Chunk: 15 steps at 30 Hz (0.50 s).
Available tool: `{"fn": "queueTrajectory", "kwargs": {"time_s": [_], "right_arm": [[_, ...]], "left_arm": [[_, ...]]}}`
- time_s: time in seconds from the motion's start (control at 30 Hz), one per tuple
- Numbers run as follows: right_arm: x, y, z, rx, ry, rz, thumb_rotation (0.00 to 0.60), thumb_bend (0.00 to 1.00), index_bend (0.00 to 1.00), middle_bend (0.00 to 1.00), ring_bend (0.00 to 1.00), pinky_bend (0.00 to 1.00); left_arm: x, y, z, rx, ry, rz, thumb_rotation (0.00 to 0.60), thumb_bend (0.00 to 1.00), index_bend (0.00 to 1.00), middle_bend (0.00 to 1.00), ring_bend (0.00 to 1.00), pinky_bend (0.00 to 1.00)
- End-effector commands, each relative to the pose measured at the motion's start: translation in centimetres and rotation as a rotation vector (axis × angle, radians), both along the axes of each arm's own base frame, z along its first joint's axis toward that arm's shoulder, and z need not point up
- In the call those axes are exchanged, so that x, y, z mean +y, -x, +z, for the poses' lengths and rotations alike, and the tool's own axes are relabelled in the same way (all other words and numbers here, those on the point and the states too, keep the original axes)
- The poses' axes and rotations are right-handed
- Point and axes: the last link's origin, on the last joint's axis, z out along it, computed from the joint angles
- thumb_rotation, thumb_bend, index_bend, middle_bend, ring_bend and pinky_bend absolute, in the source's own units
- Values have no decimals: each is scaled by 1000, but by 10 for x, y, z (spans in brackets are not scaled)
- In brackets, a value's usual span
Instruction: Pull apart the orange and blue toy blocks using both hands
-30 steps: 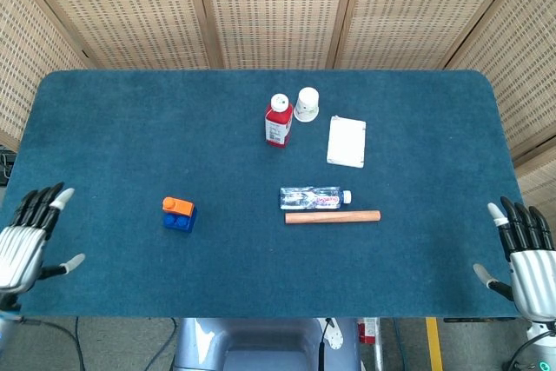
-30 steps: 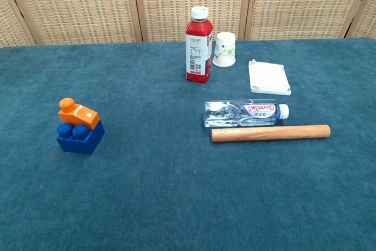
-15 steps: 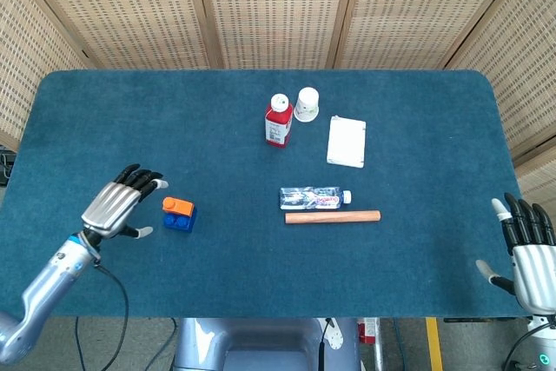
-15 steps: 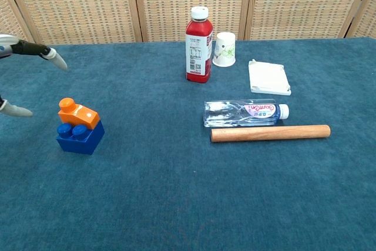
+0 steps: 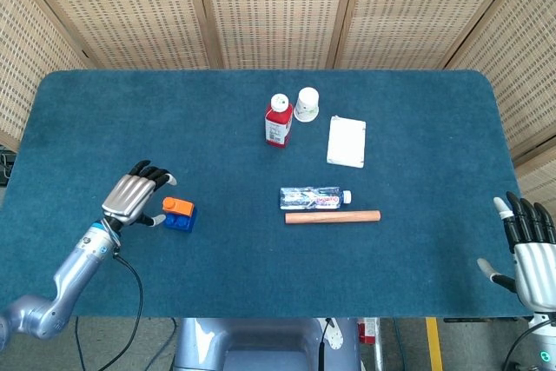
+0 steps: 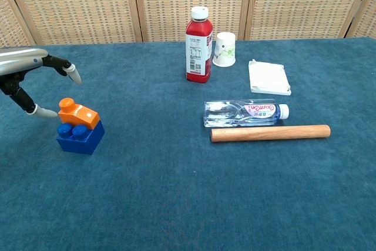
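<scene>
The orange block (image 5: pixel 177 206) sits on top of the blue block (image 5: pixel 180 220), a bit tilted, and the two are stuck together. They stand on the left part of the blue table (image 5: pixel 104 128). In the chest view the orange block (image 6: pixel 77 114) leans over the studs of the blue block (image 6: pixel 80 136).

The left hand (image 5: pixel 135 197) is just beside the blocks, on their left. Its fingers are spread apart and it holds nothing. In the chest view only part of this hand (image 6: pixel 26 74) shows, because the picture's edge cuts it off. One fingertip (image 6: pixel 44 112) is very close to the orange block, but it is hard to tell if they touch.

The right hand (image 5: pixel 528 249) is far away at the right edge of the table, well apart from the blocks. Its fingers are spread too and it holds nothing. The bottom of the head view cuts off its wrist, and the chest view does not show it.

Near the middle of the table a clear water bottle (image 5: pixel 314 198) lies on its side. A wooden stick (image 5: pixel 332 216) lies just beside it, nearer the robot. Farther back stands a red drink bottle (image 5: pixel 278 121) with a white cap. A small paper cup (image 5: pixel 307 104) stands just beside it. To their right lies a flat white thing (image 5: pixel 347 142), maybe a pad or a box; it is hard to tell which. Woven screens (image 5: pixel 278 6) stand behind the table.
</scene>
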Motion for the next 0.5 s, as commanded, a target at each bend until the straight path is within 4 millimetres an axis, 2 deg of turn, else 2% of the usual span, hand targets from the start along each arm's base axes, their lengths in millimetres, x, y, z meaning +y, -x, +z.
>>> {"fn": "queueTrajectory", "kwargs": {"time_s": [0.03, 0.3, 0.5], "right_arm": [[-1, 0, -1, 1, -1, -1, 600, 0, 0, 0, 0, 0], [-2, 1, -1, 1, 1, -6, 600, 0, 0, 0, 0, 0], [-4, 3, 1, -10, 5, -16, 600, 0, 0, 0, 0, 0]], "left_arm": [[3, 1, -5, 11, 12, 8, 600, 218, 301, 268, 200, 67], [9, 2, -21, 11, 37, 24, 600, 231, 362, 329, 261, 67], [13, 1, -27, 15, 31, 30, 600, 268, 516, 516, 393, 69]]}}
